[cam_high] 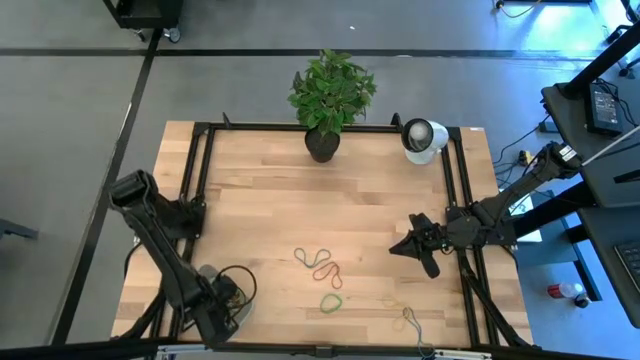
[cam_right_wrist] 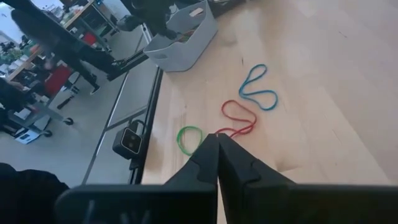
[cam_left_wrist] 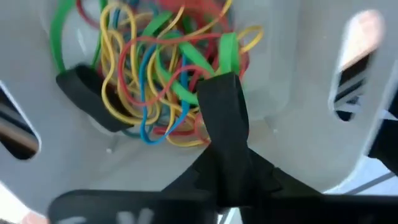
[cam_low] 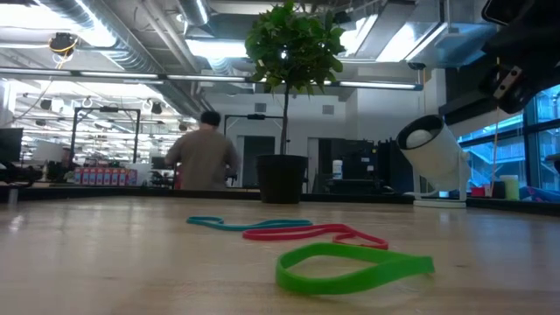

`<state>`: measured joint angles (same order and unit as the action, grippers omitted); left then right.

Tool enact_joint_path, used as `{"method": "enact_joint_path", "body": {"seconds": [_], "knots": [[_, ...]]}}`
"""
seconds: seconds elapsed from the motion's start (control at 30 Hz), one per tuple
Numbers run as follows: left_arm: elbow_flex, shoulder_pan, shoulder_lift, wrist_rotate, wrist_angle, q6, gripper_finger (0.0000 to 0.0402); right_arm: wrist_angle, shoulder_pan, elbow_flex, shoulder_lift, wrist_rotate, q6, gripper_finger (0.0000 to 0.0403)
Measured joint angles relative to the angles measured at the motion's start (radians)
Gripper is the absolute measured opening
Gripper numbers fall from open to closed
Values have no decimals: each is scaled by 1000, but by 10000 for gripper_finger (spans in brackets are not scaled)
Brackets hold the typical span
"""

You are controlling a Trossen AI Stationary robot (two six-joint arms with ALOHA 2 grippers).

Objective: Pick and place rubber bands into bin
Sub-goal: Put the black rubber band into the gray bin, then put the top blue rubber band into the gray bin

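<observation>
At the table's near-left corner, bin [cam_right_wrist: 180, 37], loose rubber bands [cam_high: 322, 268] mid-table

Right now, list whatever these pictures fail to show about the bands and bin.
- High view: the bin is mostly covered by the left gripper.
- Left wrist view: the rubber bands are tangled, so no count is possible.
- High view: a loop near the table's front edge is too thin to tell its colour.
</observation>
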<state>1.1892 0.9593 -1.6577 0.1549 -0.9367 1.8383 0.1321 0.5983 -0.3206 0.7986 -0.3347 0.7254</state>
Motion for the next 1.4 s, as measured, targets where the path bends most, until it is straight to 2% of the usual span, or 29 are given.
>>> {"method": "enact_joint_path", "body": {"seconds": [0.37,0.57,0.7,0.9,1.03,1.2,1.3,1.4], "knots": [[0,-23,37,-1,-7,61,149,-4,0,0,0,44,-3,7],[0,-66,89,-20,-46,23,163,-4,0,0,0,44,-2,6],[0,-133,129,-102,-77,-66,155,-3,0,0,0,42,-1,13],[0,-301,189,-248,-80,-382,135,-3,0,0,1,41,3,11],[0,-447,209,-307,-66,-669,94,-2,-5,0,19,38,29,4],[0,-614,208,-311,40,-1094,11,-7,-9,-27,91,-78,150,2],[0,-696,208,-286,95,-1303,2,-9,-9,-98,164,-93,148,2],[-2,-765,208,-268,106,-1467,2,-129,-9,-222,254,-115,138,1]]}}
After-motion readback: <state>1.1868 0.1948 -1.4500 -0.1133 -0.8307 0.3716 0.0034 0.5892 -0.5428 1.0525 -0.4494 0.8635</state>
